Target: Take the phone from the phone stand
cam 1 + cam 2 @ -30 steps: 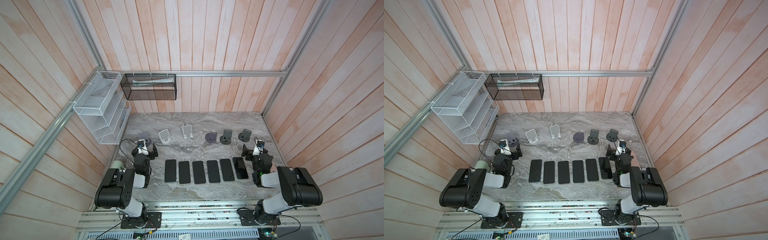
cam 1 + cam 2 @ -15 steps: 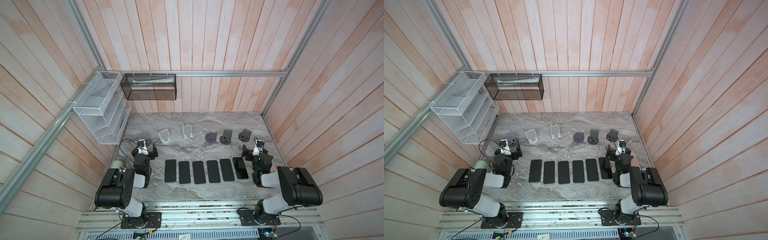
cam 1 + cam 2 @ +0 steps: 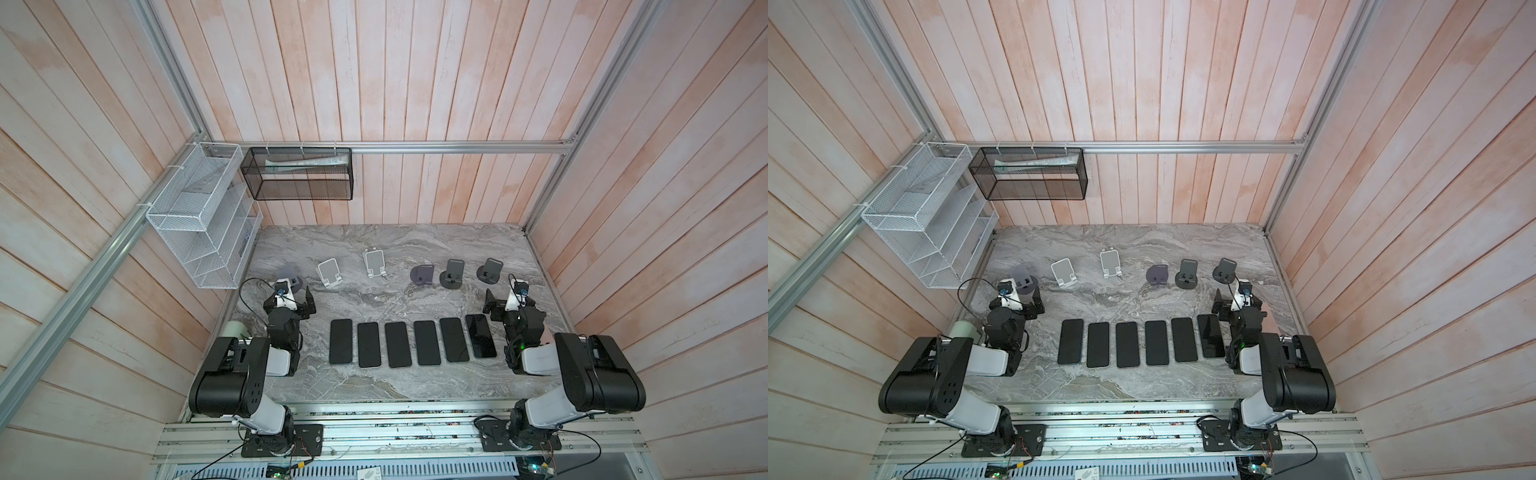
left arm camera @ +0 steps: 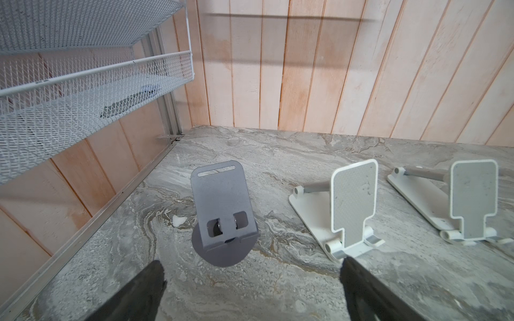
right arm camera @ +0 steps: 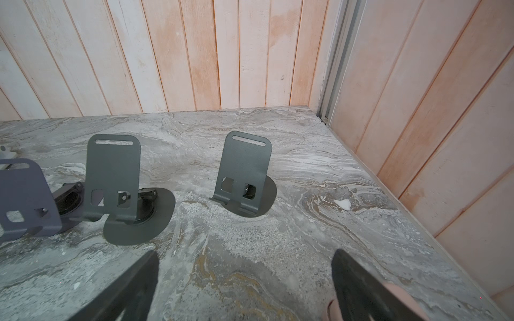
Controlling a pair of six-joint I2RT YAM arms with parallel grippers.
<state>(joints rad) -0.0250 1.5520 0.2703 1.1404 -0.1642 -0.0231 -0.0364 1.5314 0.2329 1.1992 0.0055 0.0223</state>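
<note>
Phone (image 3: 481,336) at the right end of the row lies flat on the marble tabletop (image 3: 374,245), just inboard of the right gripper (image 5: 244,258) and back toward that arm's base. Its long axis runs along the arm's reach, far end angled slightly away. The dark stand (image 5: 244,178) ahead is bare. Right gripper and left gripper (image 4: 251,266) both gape empty; the right arm is nearer.
</note>
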